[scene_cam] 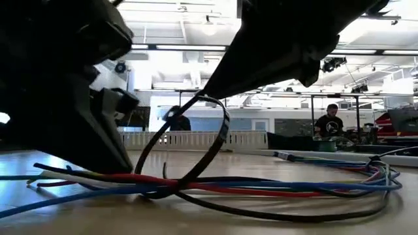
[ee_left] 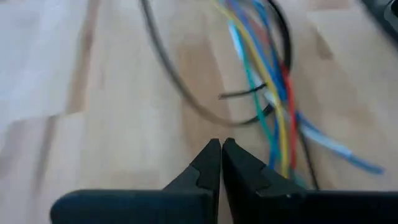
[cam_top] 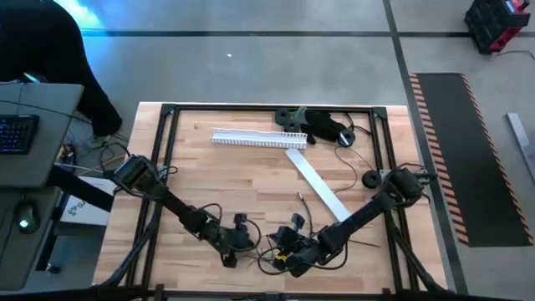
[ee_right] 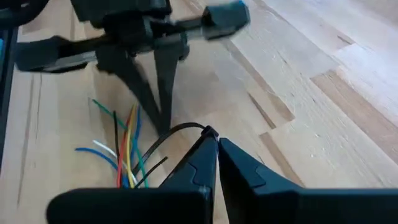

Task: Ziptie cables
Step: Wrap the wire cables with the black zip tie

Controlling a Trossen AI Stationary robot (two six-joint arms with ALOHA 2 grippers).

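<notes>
Right gripper (ee_right: pixel 217 144) pinched thin black looped ziptie (scene_cam: pixel 196 140) around coloured thin cables (scene_cam: pixel 261 189) | left gripper (ee_left: pixel 221 148) fingers pressed together, empty | risk: loop likely slips off if bundle splays

Both arms reaching inward low, left pincer (ee_left: pixel 221 163) closed, right pincer (ee_right: pixel 216 163) closed
</notes>
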